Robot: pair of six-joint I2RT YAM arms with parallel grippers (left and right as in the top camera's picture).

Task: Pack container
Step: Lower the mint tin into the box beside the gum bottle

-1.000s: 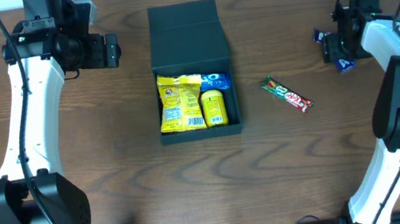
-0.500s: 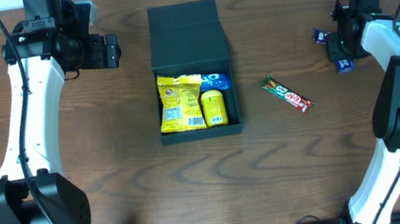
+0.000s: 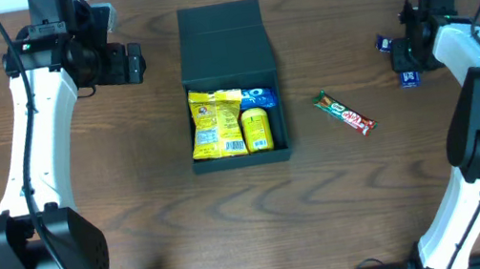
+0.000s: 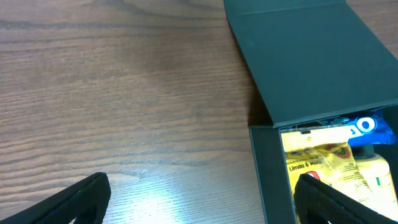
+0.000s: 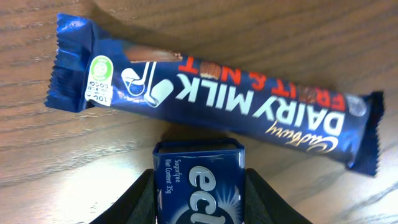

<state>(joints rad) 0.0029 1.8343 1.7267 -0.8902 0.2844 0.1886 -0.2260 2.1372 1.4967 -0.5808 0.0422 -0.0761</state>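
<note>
The dark container (image 3: 242, 160) stands open at the table's middle, its flap lid (image 3: 223, 40) lying flat behind it; it also shows in the left wrist view (image 4: 311, 56). Inside lie yellow snack packets (image 3: 217, 124) and a blue packet (image 3: 253, 97). My right gripper (image 5: 199, 208) is shut on a blue Eclipse mint tin (image 5: 200, 180) at the far right, just short of a blue Dairy Milk bar (image 5: 224, 102). In the overhead view the tin's end shows in front of the gripper (image 3: 406, 55). My left gripper (image 3: 127, 62) is open and empty, left of the lid.
A green and red candy bar (image 3: 344, 112) lies on the table between the container and the right arm. The Dairy Milk bar's end sticks out beside the right gripper. The wood table (image 4: 124, 93) is under the left gripper.
The right gripper has shifted very slightly over the tin and bar. The left arm and the container have not moved.
</note>
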